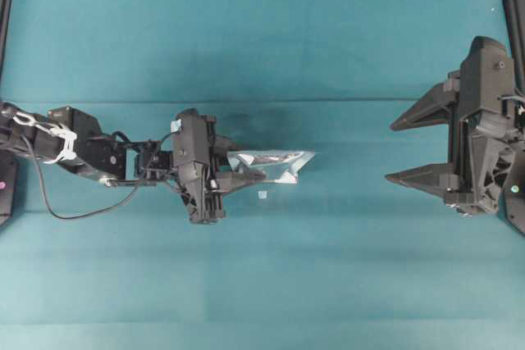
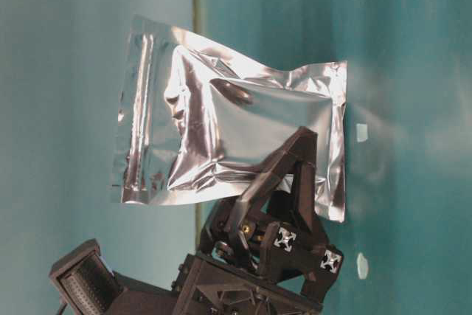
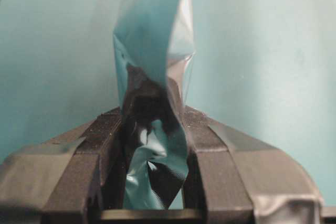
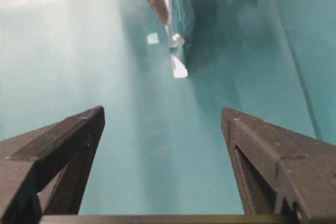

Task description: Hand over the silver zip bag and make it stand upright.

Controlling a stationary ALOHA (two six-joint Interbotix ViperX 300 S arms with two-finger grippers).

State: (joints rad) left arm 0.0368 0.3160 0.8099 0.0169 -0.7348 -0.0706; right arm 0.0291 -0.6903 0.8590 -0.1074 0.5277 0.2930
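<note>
Overhead view: the left gripper (image 1: 246, 175) sits left of centre, its arm coming in from the left edge. Its jaws pinch the bag (image 1: 283, 163), which sticks out to the right of the gripper, seen edge-on as a narrow silver wedge at mid-frame. A small white speck (image 1: 262, 195) lies on the teal table (image 1: 262, 38) just below the bag. The right gripper (image 1: 406, 150) is at the right edge, jaws spread wide, pointing left toward the bag and well apart from it.

Table-level view: the bag (image 2: 221, 138) fills the centre and upper left of the frame, broad face to the camera, crinkled and shiny, with its zip strip running along the left short edge. The left gripper (image 2: 287, 164) rises from the bottom centre and clamps the bag near its lower right part; one dark finger (image 2: 276, 171) lies across the foil. Two white specks (image 2: 361, 133) show on the teal to the right.

Left wrist view: the two fingers (image 3: 94, 150) fill the bottom, pressed on the bag (image 3: 152, 51), which stands up between them into the top centre.

Right wrist view: both fingers (image 4: 63, 150) of the right gripper (image 4: 163, 116) sit in the lower corners, far apart with nothing between. The bag (image 4: 178, 19) is at top centre, edge-on.
</note>
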